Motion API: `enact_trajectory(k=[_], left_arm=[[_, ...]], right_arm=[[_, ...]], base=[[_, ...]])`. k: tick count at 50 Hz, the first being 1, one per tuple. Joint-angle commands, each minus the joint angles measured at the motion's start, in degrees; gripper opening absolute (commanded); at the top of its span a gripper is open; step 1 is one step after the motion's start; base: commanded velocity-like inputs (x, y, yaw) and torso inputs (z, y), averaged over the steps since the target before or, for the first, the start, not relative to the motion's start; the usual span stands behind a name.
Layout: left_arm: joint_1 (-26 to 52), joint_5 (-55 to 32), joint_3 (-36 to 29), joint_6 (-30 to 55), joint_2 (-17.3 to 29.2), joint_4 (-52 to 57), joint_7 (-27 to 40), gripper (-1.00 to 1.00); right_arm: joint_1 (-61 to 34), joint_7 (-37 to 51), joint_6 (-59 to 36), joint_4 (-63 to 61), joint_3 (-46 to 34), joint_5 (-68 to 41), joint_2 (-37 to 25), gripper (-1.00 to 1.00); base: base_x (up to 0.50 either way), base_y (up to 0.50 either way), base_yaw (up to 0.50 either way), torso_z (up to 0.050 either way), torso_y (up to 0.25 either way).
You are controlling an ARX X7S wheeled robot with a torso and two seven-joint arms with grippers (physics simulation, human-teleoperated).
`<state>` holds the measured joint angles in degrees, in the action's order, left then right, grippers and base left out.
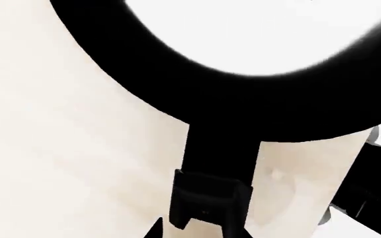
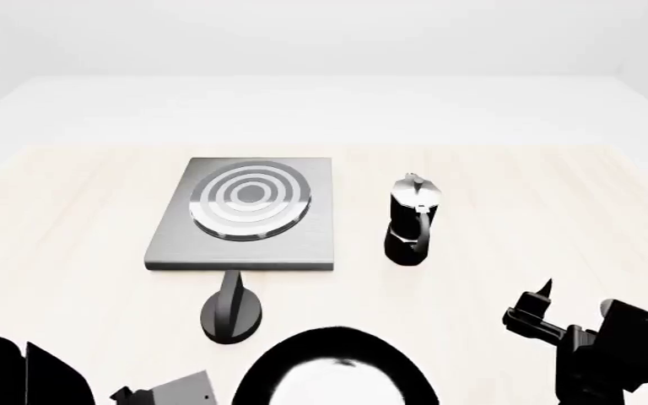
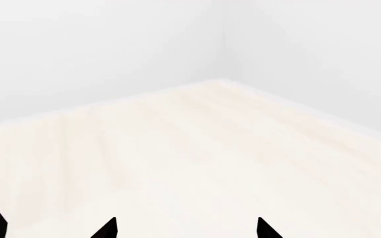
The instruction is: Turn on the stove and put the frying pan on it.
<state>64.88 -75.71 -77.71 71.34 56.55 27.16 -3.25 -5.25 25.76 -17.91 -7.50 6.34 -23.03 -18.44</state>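
Observation:
The stove, a grey slab with concentric rings, lies at the table's middle left. Its round black knob sits just in front of it. The frying pan, black with a pale inside, is at the near edge, in front of the knob. In the left wrist view its rim fills the frame and its handle runs back into my left gripper, which is shut on it. My left gripper shows only in part at the bottom left. My right gripper is open and empty over bare table.
A black-and-silver moka pot stands upright right of the stove. The pale wooden table ends at a white wall. A dark shape I cannot identify shows at the edge of the left wrist view.

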Motion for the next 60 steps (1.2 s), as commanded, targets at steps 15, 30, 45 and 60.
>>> enact_trajectory(k=[15, 30, 45, 60], left_arm=[[20.1, -23.8, 17.1, -6.4, 2.5, 5.8, 14.0, -1.0], [25.3, -39.0, 17.0, -16.3, -3.7, -19.0, 43.2, -1.0], [33.5, -37.6, 16.1, -17.3, -13.4, -36.9, 48.7, -1.0], [37.3, -25.1, 8.9, -16.4, -30.0, -59.0, 34.1, -1.0]], right_arm=[[0.1, 0.4, -0.1, -0.3, 0.0, -0.4, -0.3, 1.0], [-0.3, 0.2, 0.5, 0.6, -0.2, -0.5, -0.4, 1.0], [0.3, 0.6, 0.3, -0.4, -0.4, -0.8, -0.5, 1.0], [0.0, 0.1, 0.6, 0.5, -0.8, -1.1, -0.5, 1.0]], base=[[0.0, 0.0, 0.0, 0.0, 0.0], [0.0, 0.0, 0.0, 0.0, 0.001], [0.0, 0.0, 0.0, 0.0, 0.002], [0.0, 0.0, 0.0, 0.0, 0.001]])
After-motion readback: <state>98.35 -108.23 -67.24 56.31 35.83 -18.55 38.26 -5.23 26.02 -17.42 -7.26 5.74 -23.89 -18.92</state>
